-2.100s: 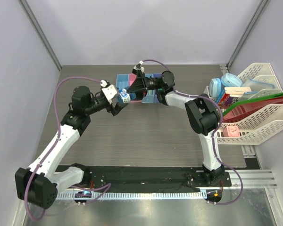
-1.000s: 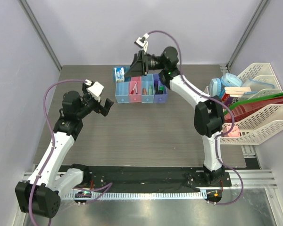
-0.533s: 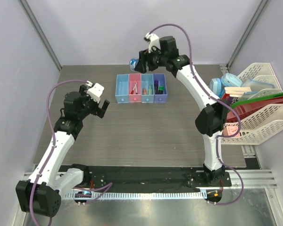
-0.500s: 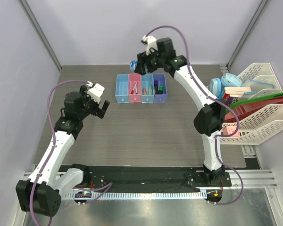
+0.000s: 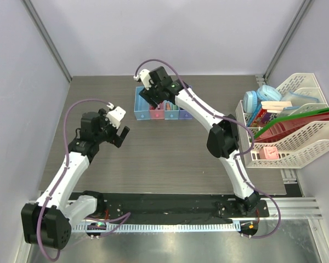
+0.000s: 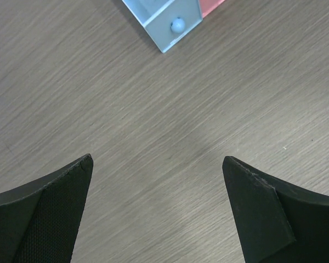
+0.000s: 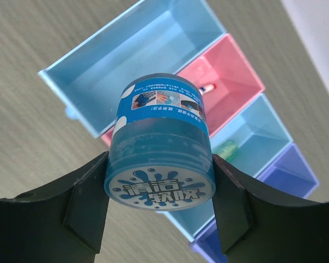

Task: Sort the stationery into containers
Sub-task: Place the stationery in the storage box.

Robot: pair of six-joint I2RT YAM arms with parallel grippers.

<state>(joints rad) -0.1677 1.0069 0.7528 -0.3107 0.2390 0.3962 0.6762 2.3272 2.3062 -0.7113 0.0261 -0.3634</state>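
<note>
On the near side of the row of bins (image 5: 163,110), well apart from it, the left gripper (image 5: 118,134) hangs over the bare table (image 5: 164,164). Its jaws are spread wide with nothing between them. In its wrist view the left gripper (image 6: 158,160) looks at wood grain, with a corner of the blue bin (image 6: 170,22) at the top.

Above the row, the right gripper (image 7: 160,183) pinches the blue tub (image 7: 159,148). One finger presses each side of its round wall, near the lidded end that faces the camera. The tub looks like hard plastic under a glossy printed wrap, so I judge it stiff, smooth and a little slippery. It would be fairly heavy if full. The hold across the curved wall suits it, and squeezing harder seems safe.

It appears to hang over the blue bin (image 7: 137,49) near its seam with the pink bin (image 7: 230,71), though the angle leaves this unsure. The blue bin shows nothing inside. The tub looks about as wide as one compartment, so the bin walls may catch it.

The pink bin holds a red-capped marker (image 7: 206,87). The light blue bin (image 7: 252,123) holds a green piece (image 7: 226,147), and the purple bin (image 7: 290,170) lies beyond. Far to the right of the row stand white racks (image 5: 301,148), out of the way
</note>
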